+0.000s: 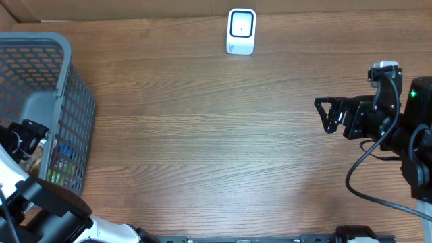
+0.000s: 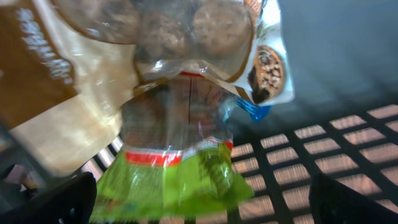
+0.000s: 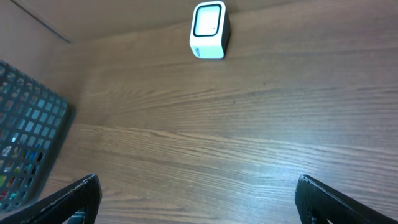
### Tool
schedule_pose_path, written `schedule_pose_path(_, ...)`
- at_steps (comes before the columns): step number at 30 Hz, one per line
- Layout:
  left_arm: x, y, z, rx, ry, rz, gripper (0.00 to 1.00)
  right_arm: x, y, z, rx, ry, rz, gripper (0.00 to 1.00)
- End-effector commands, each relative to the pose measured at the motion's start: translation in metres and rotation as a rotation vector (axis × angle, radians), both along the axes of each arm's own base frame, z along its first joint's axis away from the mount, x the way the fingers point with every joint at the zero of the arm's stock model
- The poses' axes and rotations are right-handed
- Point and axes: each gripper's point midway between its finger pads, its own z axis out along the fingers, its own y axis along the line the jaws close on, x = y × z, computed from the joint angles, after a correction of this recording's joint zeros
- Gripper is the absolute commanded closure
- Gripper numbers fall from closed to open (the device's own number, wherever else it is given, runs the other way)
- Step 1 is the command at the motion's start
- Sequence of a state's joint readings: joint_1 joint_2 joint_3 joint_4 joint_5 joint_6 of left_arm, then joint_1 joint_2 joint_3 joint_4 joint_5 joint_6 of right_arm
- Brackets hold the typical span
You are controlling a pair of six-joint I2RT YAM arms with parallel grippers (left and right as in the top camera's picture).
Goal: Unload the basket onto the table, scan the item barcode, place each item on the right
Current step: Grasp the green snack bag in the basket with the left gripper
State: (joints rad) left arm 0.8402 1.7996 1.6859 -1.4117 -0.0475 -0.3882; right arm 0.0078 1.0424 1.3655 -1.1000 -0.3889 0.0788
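The items lie in a grey mesh basket (image 1: 73, 94) at the table's left. In the left wrist view a green packet with a red band (image 2: 177, 180) lies under a cream and brown cookie bag (image 2: 68, 93), with a white snack bag (image 2: 270, 68) beside them. My left gripper (image 2: 208, 202) is open inside the basket, its dark fingers (image 2: 62, 199) on either side of the green packet's lower end, holding nothing. No barcode shows on any item. The white scanner (image 1: 241, 30) stands at the far middle of the table. My right gripper (image 1: 327, 115) hovers open and empty at the right.
The basket's slotted side wall shows to the right of the packets. In the right wrist view the scanner (image 3: 209, 30) is far ahead and the basket's corner (image 3: 31, 143) is at the left. Bare wooden tabletop (image 1: 216, 148) spans the space between basket and right arm.
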Motion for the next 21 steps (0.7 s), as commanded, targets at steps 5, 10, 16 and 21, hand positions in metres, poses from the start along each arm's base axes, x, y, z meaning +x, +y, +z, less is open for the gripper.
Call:
schedule_pose_path(5,-0.008,-0.011,-0.055,-0.056,0.032,-0.007,0.01,0.005,0.0,0.003,0.006,0.01,0.0,0.0)
schedule_pose_path(10,-0.025,-0.01,-0.088,-0.017,0.102,0.052,0.13,0.008,0.0,-0.001,0.005,0.025,0.0,0.0)
schedule_pose_path(16,-0.024,-0.009,-0.095,-0.009,0.091,0.069,0.91,0.011,0.0,-0.005,0.005,0.038,0.0,0.0)
schedule_pose_path(21,-0.015,-0.008,-0.074,-0.018,0.067,0.06,0.96,0.014,0.0,-0.008,0.005,0.05,0.0,0.0)
